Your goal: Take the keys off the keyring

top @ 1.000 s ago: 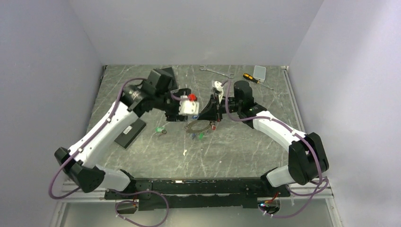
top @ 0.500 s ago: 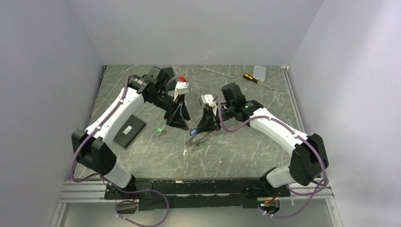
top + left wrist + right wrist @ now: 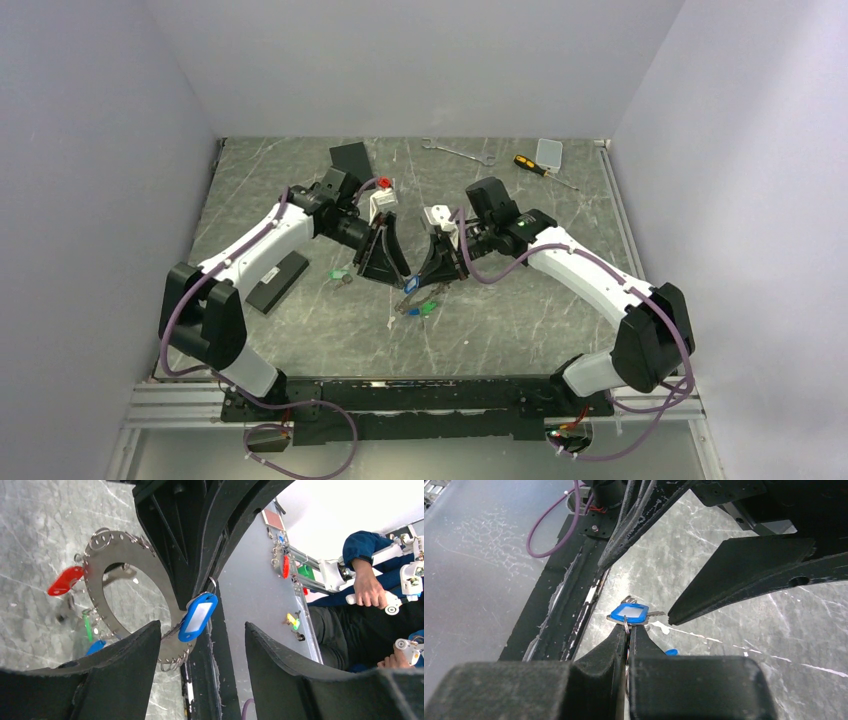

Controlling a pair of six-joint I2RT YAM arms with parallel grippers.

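While the right tool (image 3: 626,630) pinched the rim of the keyring (image 3: 127,547) between closed fingers, holding it up over the surface (image 3: 520,320), the left tool (image 3: 201,628) stood open with the blue-tagged key (image 3: 198,616) between its fingers, so the step in hand looked like taking that key. The next move likely called for closing on the tag and working its small loop off the rim against the right tool's hold. Both arms reached forward and leaned inward, tools nearly level and nearly meeting; the other keys (image 3: 65,580) hung beyond the left tool's fingertips.
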